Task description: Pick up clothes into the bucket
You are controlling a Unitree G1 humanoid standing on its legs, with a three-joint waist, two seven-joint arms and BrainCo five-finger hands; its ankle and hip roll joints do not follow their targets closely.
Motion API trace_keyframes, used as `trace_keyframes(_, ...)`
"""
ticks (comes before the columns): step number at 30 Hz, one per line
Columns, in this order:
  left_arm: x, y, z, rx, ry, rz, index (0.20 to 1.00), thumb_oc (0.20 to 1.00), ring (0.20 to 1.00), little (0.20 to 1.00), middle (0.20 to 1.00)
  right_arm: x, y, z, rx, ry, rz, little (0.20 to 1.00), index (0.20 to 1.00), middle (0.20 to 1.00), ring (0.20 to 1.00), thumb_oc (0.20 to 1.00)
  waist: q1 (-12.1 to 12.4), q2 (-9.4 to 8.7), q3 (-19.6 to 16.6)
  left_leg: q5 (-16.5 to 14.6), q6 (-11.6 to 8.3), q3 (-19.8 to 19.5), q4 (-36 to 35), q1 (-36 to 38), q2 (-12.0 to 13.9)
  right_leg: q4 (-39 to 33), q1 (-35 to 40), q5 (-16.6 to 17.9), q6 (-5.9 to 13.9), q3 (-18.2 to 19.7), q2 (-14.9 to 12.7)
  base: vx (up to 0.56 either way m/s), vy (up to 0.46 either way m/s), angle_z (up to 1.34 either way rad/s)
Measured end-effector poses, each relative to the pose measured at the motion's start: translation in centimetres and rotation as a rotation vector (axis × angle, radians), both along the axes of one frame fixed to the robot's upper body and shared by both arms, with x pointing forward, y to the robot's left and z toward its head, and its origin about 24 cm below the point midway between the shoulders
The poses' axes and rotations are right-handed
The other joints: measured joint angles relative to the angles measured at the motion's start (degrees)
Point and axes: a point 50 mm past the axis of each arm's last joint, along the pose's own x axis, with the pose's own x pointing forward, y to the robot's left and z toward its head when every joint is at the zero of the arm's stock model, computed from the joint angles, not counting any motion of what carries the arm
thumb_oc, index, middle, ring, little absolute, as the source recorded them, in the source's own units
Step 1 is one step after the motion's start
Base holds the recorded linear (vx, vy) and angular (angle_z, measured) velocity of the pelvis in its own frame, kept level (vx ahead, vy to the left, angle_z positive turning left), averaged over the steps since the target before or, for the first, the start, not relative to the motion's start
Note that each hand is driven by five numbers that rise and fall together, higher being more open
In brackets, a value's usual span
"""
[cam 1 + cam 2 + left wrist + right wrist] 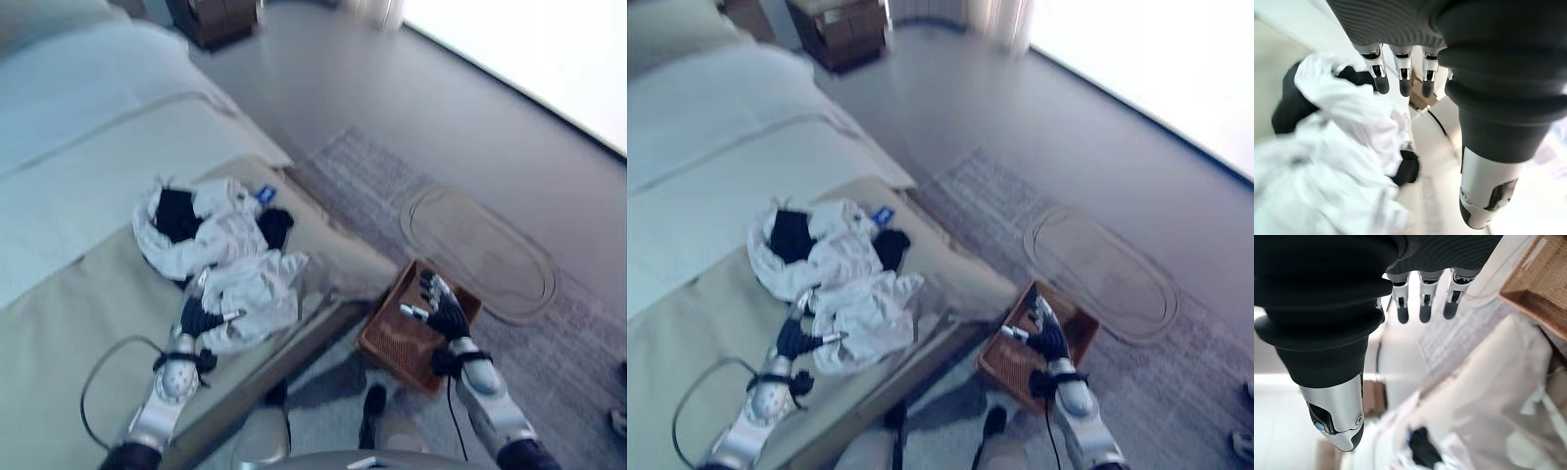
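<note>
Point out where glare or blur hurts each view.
Left eye view: the floor at upper right is washed out white by glare. Left wrist view: the white clothes nearest the camera smear into blur, while the left hand stays crisp. Right wrist view: everything past the right hand, basket included, is soft.

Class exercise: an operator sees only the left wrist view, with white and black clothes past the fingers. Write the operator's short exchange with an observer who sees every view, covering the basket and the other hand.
Operator: Where is the basket?
Observer: The brown woven basket stands on the floor beside the bed, on the robot's right.
Operator: And the right hand?
Observer: The right hand is above the basket, open and holding nothing.
Operator: Where am I on the pile?
Observer: Your left hand is at the near edge of the clothes.
</note>
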Motion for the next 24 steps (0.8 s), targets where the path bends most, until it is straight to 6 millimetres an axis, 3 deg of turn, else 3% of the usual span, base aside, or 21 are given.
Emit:
trace_keyframes(4,2.8,0.8,2.5,0.16,-0.096,0.029,1.0,1.0,1.0,1.0,1.0,2.1,0.4,2.3,-0.018,-0.09,0.023,1.0,1.0,1.0,1.0,1.0,-0.1,-1.22,4.6,-2.8,0.61,0.0,7.2,-8.2,-0.4,8.1,-8.6,-2.2,-0.94,1.6,-1.5,-0.12,0.067,-0.02)
trace_keyframes(10,4.8,2.3,4.9,0.347,-0.181,0.14,1.0,1.0,1.0,1.0,1.0,3.1,0.7,4.1,-0.018,-0.168,0.024,1.0,1.0,1.0,1.0,1.0,-1.8,-3.72,8.1,-6.2,1.53,-0.2,17.9,-19.3,-0.3,17.3,-19.1,-4.6,-2.05,3.5,-2.5,-0.08,0.054,-0.03)
trace_keyframes(17,6.3,2.9,7.5,0.445,-0.283,0.206,1.0,1.0,1.0,1.0,1.0,3.8,1.2,5.7,-0.012,-0.241,0.023,1.0,1.0,1.0,1.0,1.0,-3.2,-4.71,9.5,-8.8,2.09,-0.9,26.6,-28.6,0.0,24.9,-27.8,-6.6,-2.75,4.7,-3.0,-0.05,0.03,-0.02)
trace_keyframes(24,7.9,2.9,8.8,0.594,-0.307,0.224,1.0,1.0,1.0,1.0,1.0,4.6,1.5,7.0,-0.007,-0.297,0.011,1.0,1.0,1.0,1.0,1.0,-5.0,-5.0,9.6,-8.4,2.58,-1.2,28.6,-34.4,0.0,26.9,-33.6,-6.6,-2.8,4.9,-2.9,-0.03,0.022,0.0)
